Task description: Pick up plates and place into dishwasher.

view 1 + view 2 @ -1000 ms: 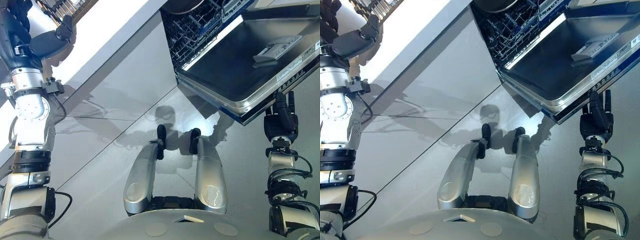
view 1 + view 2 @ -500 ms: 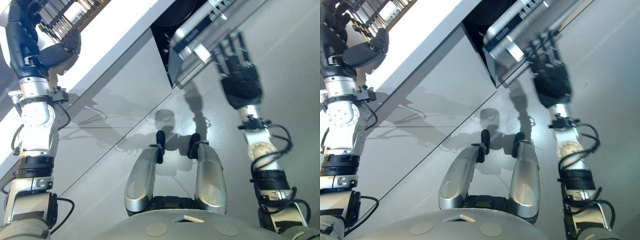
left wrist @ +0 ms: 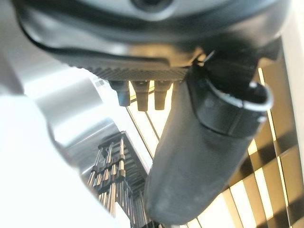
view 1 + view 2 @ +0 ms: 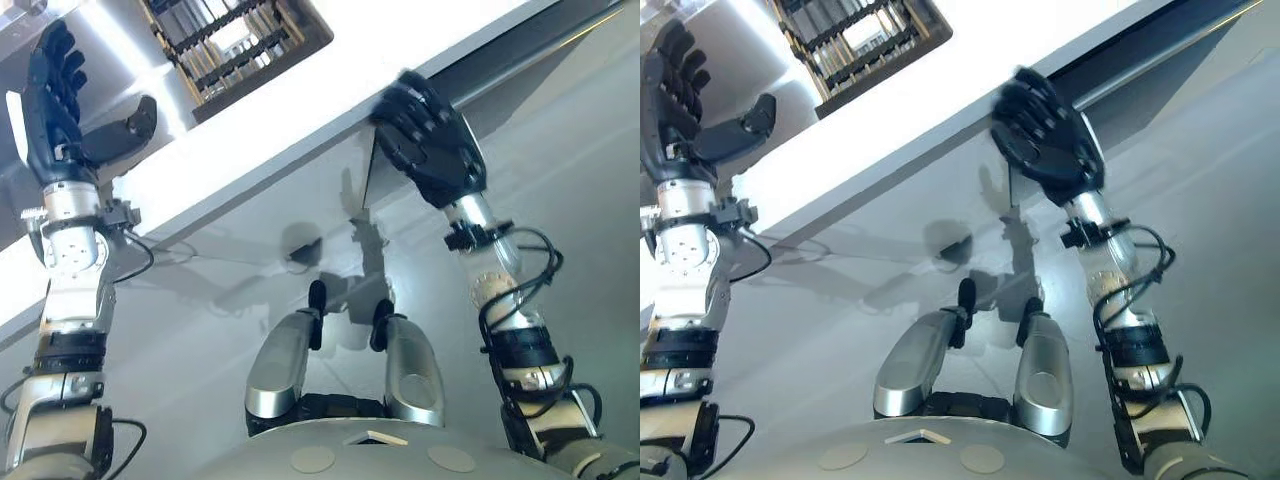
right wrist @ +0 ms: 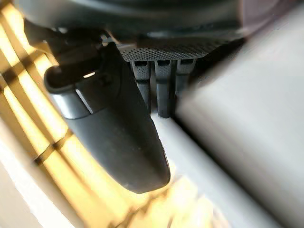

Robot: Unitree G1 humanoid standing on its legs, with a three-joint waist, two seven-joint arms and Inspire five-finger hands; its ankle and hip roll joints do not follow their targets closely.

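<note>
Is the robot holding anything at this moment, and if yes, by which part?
Nothing is held. The left hand is raised with straight fingers, empty. The right hand is moving fast with slightly bent fingers at the edge of the white counter, gripping nothing.

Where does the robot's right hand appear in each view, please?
Left eye view: right hand upper centre-right, fingers spread at the edge of the white counter.
Right eye view: same spot, slightly further left.
Right wrist view: its dark thumb and fingers, close up.
Left wrist view: the dark hand here is the left hand.
Shared landmark: the dark wire rack, in both eye views and the left wrist view.
</note>
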